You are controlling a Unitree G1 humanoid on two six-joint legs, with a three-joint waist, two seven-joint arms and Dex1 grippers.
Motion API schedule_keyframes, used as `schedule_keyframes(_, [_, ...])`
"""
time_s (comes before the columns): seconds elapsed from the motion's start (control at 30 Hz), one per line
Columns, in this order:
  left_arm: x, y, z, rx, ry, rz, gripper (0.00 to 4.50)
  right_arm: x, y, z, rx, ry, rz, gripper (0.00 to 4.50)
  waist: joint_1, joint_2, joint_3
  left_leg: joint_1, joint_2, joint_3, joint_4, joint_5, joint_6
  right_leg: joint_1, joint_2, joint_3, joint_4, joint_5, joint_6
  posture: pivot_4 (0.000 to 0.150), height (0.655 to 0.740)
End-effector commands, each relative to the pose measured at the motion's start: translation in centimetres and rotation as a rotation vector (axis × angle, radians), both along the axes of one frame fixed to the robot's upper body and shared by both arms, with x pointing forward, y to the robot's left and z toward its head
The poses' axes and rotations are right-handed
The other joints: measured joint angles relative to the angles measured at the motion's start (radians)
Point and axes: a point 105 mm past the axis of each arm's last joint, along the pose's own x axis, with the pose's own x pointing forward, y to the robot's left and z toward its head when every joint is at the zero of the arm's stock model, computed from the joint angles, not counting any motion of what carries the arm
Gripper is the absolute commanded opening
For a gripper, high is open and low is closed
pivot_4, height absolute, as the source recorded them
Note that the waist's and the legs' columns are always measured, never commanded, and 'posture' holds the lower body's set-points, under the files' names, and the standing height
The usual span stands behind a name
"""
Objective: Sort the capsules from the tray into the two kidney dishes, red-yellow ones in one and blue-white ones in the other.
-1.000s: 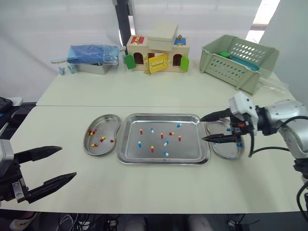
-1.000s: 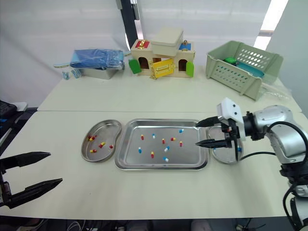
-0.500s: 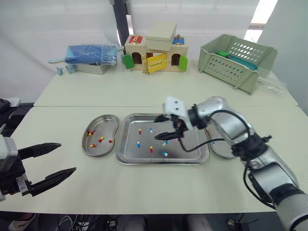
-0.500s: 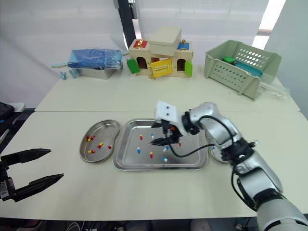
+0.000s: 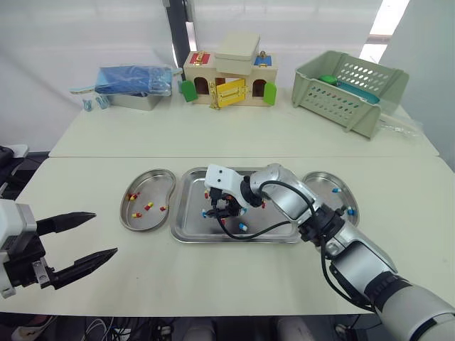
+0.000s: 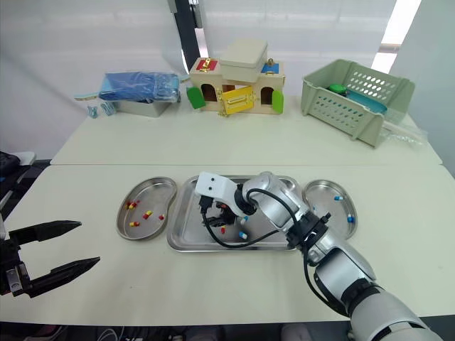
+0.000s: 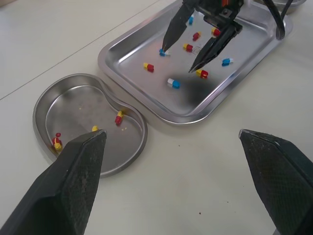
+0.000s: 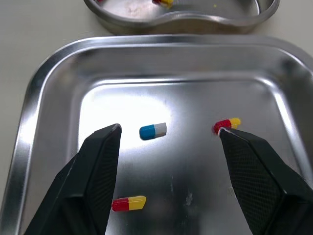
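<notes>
- Right gripper (image 7: 179, 59): jaws are held wide apart, empty, over a blue-white capsule (image 8: 152, 130) in the tray (image 5: 186, 231).
- Left gripper (image 5: 103, 233): jaws parted, empty.
- Risk: the capsule could be flicked away if pinched off-centre.

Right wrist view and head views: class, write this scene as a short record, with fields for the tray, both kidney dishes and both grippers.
tray: rectangular steel tray, with red-yellow and blue-white capsules loose in it
left dish: steel kidney dish on the robot's left, holding red-yellow capsules
right dish: steel kidney dish on the robot's right, holding blue-white capsules
right gripper: open, low over the tray; one blue-white capsule lies between its fingers, not gripped
left gripper: open, empty, apart from the dishes
</notes>
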Motion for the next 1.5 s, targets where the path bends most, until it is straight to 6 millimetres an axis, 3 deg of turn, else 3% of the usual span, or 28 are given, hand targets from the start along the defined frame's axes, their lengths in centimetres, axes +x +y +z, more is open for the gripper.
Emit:
schedule_keyframes(0.03, [-0.2,-0.2,0.5,0.017,-0.027,-0.005,4.50,-0.5,0.7,-0.3,0.014,-0.018,0.009,3.37,0.000,0.000,0.000,0.000,0.000,0.000,0.000,0.000,0.000,0.000,0.000,0.000,0.000,0.000,0.000,0.150,0.7400])
schedule_keyframes(0.2, [-0.2,-0.3,0.6,0.021,-0.026,-0.001,4.50,-0.5,1.1,-1.4,0.039,-0.021,-0.021,3.37,0.000,0.000,0.000,0.000,0.000,0.000,0.000,0.000,0.000,0.000,0.000,0.000,0.000,0.000,0.000,0.150,0.7400])
schedule_keyframes(0.87, [-0.3,0.0,0.7,0.030,-0.032,0.014,4.50,-0.2,2.3,-2.1,0.081,-0.063,-0.043,3.37,0.000,0.000,0.000,0.000,0.000,0.000,0.000,0.000,0.000,-0.001,0.000,0.000,0.001,0.000,0.000,0.150,0.7400])
schedule_keyframes(1.07, [-0.1,0.1,0.8,0.031,-0.039,0.016,4.50,0.1,1.8,-2.1,0.076,-0.064,-0.049,2.10,0.000,0.000,0.000,0.000,0.000,0.000,0.000,0.000,0.001,-0.001,0.000,0.000,0.001,0.000,0.000,0.150,0.7400])
schedule_keyframes(1.43, [0.2,-0.1,0.9,0.033,-0.053,0.017,4.50,0.0,1.9,-2.5,0.075,-0.049,-0.062,2.10,0.000,0.000,0.000,0.001,0.000,0.000,0.000,0.000,0.001,0.000,0.000,0.000,0.001,0.000,0.000,0.150,0.7400])
schedule_keyframes(1.5, [0.1,0.0,0.8,0.032,-0.052,0.018,4.50,0.0,1.9,-2.5,0.076,-0.047,-0.063,1.72,0.000,0.000,0.000,0.001,0.000,0.000,0.000,0.000,0.001,0.000,0.000,0.000,0.001,0.000,0.000,0.150,0.7400])
